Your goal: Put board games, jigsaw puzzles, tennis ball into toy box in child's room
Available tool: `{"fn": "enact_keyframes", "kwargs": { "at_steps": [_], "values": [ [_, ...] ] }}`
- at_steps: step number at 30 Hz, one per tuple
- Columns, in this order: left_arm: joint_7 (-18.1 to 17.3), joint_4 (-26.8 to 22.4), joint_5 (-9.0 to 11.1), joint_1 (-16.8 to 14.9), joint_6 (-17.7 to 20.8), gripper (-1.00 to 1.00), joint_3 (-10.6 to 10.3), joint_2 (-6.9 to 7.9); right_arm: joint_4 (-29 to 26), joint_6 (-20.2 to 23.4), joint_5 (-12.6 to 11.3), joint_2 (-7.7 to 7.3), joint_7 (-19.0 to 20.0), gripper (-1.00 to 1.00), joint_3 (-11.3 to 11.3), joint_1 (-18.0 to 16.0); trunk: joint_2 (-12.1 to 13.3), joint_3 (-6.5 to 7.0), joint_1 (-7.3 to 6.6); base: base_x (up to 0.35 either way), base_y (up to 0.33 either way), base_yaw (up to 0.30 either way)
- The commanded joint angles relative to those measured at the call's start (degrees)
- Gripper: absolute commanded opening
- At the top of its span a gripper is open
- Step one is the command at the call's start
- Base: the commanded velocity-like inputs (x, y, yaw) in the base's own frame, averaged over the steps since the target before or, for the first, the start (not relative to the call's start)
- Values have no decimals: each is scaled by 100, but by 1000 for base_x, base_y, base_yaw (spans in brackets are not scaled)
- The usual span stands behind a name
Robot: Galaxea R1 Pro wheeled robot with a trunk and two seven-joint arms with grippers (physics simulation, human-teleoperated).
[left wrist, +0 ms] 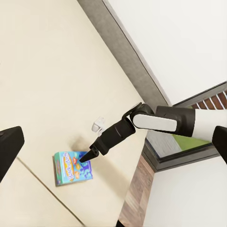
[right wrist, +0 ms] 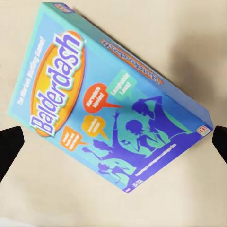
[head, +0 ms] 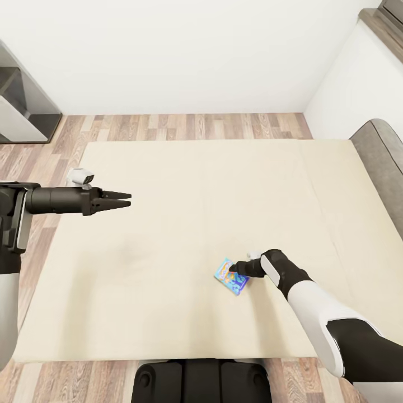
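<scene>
A blue board game (head: 229, 278) printed "Balderdash" lies flat on the beige mattress of the bed (head: 184, 190), toward its near edge. My right gripper (head: 238, 268) is low over the box's right side. In the right wrist view the box (right wrist: 109, 94) lies tilted across the picture with the two dark fingertips (right wrist: 9, 146) spread wide on either side, so this gripper (right wrist: 113, 142) is open. In the left wrist view, the right gripper (left wrist: 90, 153) has its tip at the edge of the box (left wrist: 71, 168). My left gripper (head: 120, 200) hovers open and empty above the bed's left part.
The low grey headboard (head: 386, 151) runs along the bed's right side. Wood-plank floor (head: 184, 126) separates the bed from the white wall. A grey shelf unit (head: 22, 106) stands at the far left and a white wall with a window at the far right. My base (head: 201, 380) is against the bed's near edge.
</scene>
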Motion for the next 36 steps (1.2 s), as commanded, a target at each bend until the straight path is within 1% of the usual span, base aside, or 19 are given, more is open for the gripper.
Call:
{"fn": "enact_keyframes", "kwargs": {
  "at_steps": [1,36],
  "values": [
    [-19,-1,2,-2,61,100,-2,4,-5,21,-57,-5,-17,100,45,-3,-9,-7,3,0,27,0],
    [-19,-1,0,-2,61,100,-2,10,-74,157,-75,4,-19,100,27,-21,-9,-7,3,0,3,0]
  ]
}}
